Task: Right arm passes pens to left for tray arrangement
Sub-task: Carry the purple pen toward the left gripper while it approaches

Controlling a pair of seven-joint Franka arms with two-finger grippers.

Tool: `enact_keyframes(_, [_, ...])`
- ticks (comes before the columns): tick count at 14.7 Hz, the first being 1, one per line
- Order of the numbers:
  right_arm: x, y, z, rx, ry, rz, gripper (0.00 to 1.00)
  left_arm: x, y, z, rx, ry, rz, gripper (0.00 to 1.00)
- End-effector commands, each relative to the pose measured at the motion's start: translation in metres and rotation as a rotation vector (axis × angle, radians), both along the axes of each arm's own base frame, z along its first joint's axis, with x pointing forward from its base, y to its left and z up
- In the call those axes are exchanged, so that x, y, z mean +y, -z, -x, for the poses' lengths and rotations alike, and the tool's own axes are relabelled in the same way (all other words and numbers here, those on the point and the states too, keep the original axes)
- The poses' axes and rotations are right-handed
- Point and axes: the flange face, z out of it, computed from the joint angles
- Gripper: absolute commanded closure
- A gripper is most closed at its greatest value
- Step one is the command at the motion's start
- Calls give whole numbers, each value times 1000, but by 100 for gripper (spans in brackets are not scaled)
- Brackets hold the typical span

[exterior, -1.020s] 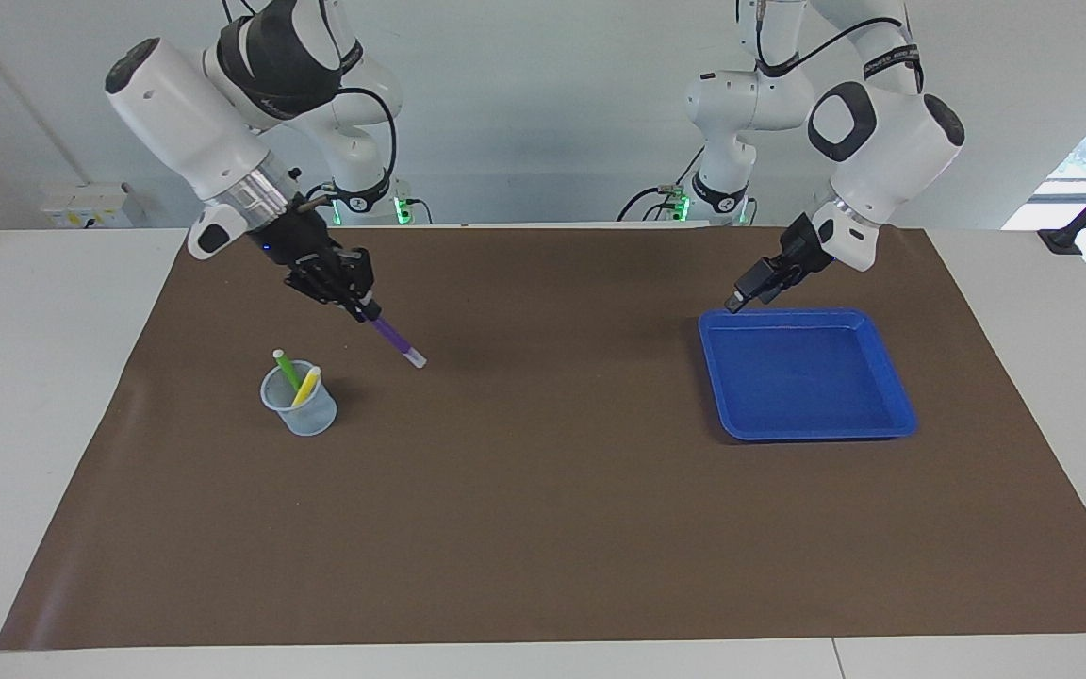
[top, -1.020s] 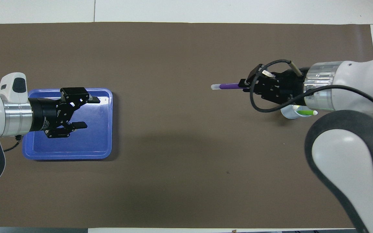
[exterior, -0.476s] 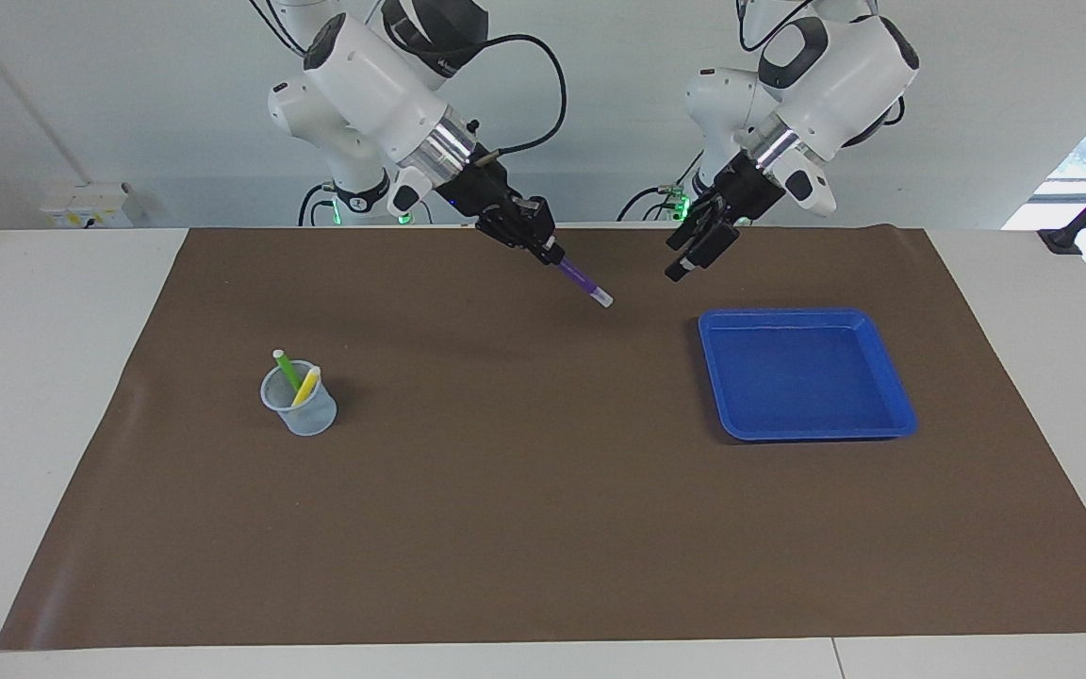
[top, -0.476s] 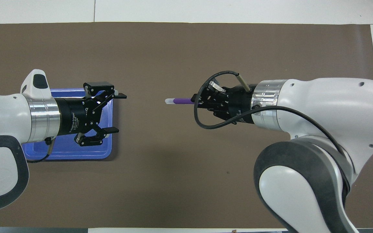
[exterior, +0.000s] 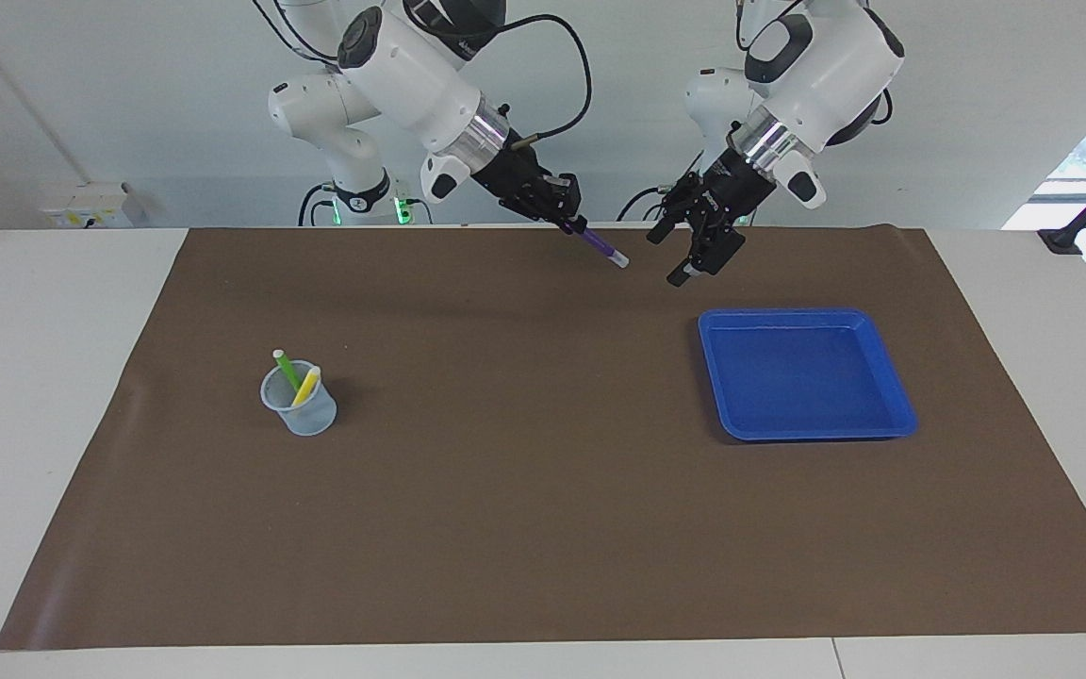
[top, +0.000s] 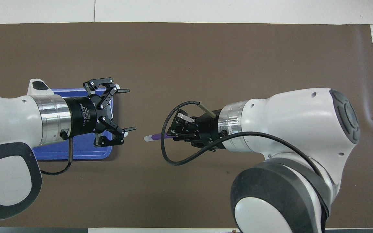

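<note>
The purple pen (exterior: 599, 247), whitish tip foremost, juts from the right tool (exterior: 569, 218) in the air. Green pen (exterior: 286, 370) and yellow pen (exterior: 306, 386) lean in a cup. The blue tray (exterior: 888, 379) lies flat.

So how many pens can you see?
3: the purple pen is held in the right gripper, up over the mat; the green pen and yellow pen stand in the cup.

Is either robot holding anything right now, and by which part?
The right end effector grips the slim purple marker pen by its upper end; the left end effector is open, empty.
</note>
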Motion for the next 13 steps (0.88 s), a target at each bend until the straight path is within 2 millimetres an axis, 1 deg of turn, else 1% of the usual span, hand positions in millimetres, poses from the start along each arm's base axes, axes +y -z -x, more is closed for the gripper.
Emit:
enact_keyframes(1, [8, -8, 8, 36, 15, -20, 100, -3, 7, 11, 32, -54, 17, 0])
enact_keyframes(4, [12, -13, 8, 58, 44, -53, 100, -8, 11, 24, 74, -50, 14, 0])
enact_keyframes(7, [11, -16, 2, 65, 91, -107, 100, -8, 13, 30, 127, 9, -3, 0])
enact_keyframes(10, [10, -18, -3, 54, 141, -119, 100, -12, 14, 34, 138, 17, -5, 0])
enact_keyframes(11, [10, -17, -3, 50, 146, -119, 100, -12, 13, 34, 136, 18, -6, 0])
enact_keyframes(13, [9, -18, -4, 46, 151, -122, 100, -3, 7, 31, 139, 2, 0, 0])
